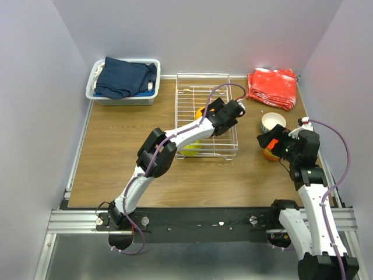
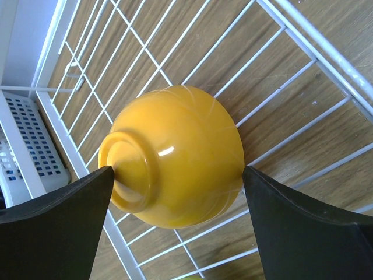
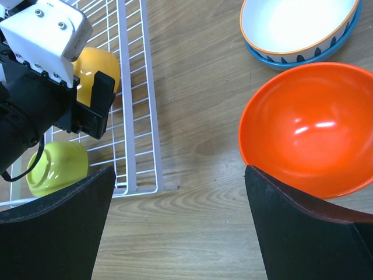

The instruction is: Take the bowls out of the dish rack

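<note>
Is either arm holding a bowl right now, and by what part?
Nothing is held. The left gripper stands open astride the orange bowl in the rack, foot to rim; the right gripper is open and empty.

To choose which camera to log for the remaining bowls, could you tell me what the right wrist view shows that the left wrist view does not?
Only the right wrist: a red-orange bowl and a white bowl nested in a blue bowl, upright on the table, plus a yellow-green bowl in the dish rack. Only the left wrist: the perforated white bin beyond the rack. Both: the orange bowl overturned in the rack, and the table.
</note>
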Available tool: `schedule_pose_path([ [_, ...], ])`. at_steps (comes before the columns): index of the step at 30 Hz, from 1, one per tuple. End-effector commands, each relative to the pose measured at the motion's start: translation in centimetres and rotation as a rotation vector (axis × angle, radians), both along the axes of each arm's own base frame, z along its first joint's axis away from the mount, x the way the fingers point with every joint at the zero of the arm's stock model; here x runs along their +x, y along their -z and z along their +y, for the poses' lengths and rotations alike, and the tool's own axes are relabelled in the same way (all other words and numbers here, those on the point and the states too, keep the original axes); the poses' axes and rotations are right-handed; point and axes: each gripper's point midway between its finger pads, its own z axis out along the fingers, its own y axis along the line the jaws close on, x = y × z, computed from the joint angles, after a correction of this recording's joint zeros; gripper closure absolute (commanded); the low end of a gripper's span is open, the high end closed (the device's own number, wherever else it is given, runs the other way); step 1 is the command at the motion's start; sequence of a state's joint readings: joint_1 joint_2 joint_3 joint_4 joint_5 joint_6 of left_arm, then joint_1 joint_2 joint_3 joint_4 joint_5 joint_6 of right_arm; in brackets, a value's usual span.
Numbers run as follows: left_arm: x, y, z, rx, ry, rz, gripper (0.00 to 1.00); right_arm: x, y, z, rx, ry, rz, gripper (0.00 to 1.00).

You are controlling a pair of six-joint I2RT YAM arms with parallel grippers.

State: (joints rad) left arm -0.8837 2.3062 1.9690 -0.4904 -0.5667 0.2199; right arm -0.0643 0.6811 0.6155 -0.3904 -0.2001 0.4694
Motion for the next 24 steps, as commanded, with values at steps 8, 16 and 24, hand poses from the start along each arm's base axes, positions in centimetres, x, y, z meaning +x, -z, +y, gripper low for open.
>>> schedule_pose_path([
  [8,-0.4,2.8,4.6,0.118,-0.063,0.077,0.01,-0.2,0.5,0.6,0.005,-0.034,0.008,0.00],
  [16,2.4,-0.5,6.1,0.068,-0.104,0.007,0.01,-0.2,0.7,0.7,0.011,-0.038,0.012,0.00],
  [24,2.9,-3.7,5.8,-0.005,-0.139,-0.072,0.01,-0.3,0.7,0.7,0.009,-0.037,0.013,0.00],
])
